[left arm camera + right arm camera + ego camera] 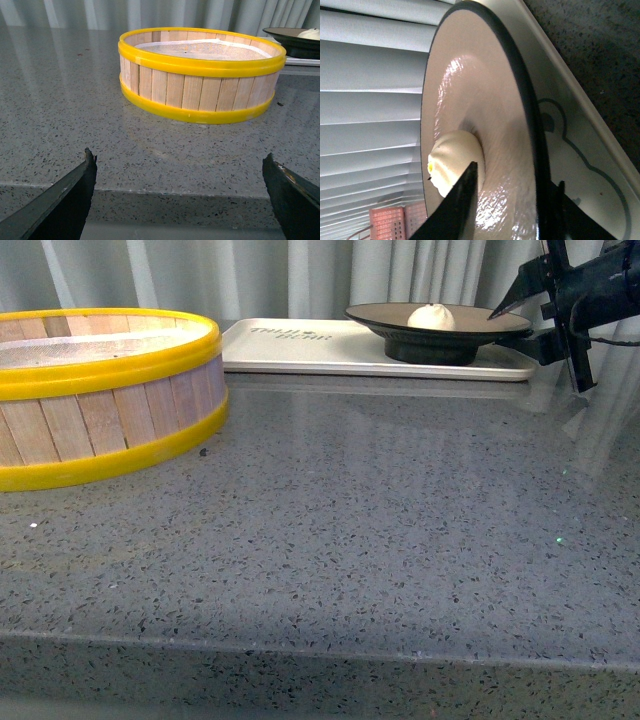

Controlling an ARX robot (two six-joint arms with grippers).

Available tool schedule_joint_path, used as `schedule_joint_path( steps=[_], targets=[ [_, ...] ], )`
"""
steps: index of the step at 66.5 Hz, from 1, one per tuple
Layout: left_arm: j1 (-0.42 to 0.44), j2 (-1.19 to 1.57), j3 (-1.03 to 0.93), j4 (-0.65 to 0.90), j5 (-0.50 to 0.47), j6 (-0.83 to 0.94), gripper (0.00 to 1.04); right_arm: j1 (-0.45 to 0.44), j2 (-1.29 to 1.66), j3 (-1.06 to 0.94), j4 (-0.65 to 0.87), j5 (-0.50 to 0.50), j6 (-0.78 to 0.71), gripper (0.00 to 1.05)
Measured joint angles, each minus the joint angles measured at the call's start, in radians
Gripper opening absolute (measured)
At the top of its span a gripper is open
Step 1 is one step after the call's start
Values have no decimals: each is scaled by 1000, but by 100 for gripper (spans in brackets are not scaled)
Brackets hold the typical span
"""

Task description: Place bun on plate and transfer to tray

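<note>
The white bun [431, 316] sits in the middle of the brown plate [440, 335] with its black rim. The plate stands on the right part of the cream tray [300, 348] at the back of the counter. My right gripper [512, 328] is open at the plate's right edge. In the right wrist view its jaws [516, 175] straddle the rim of the plate [485, 100], one finger over the inside near the bun [451, 160], the other under the rim above the tray [580, 150]. My left gripper [179, 155] hangs open over the counter's front edge, holding nothing.
A yellow-rimmed wooden steamer basket [100, 390] stands at the left of the grey speckled counter [380, 520]; it also fills the left wrist view as the basket [200, 75]. Pale curtains hang behind the tray.
</note>
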Motion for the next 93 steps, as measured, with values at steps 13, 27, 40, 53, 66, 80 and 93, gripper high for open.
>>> schedule_joint_path(
  steps=[13,27,40,53,66,80,93],
  targets=[
    [0,0,0,0,0,0,98,0,-21,0,-2,-6,-1,68],
    [0,0,0,0,0,0,98,-3,-91,-78,24,10,4,96],
    [0,0,0,0,0,0,98,-24,-224,-231,94,20,6,96],
    [0,0,0,0,0,0,98,-86,-455,-493,174,57,-19,96],
    [0,0,0,0,0,0,98,-193,-796,-841,182,273,-270,96],
    [0,0,0,0,0,0,98,-289,-1265,-1219,163,453,-723,96],
    [0,0,0,0,0,0,98,-324,-1520,-1455,286,370,-1114,86]
  ],
)
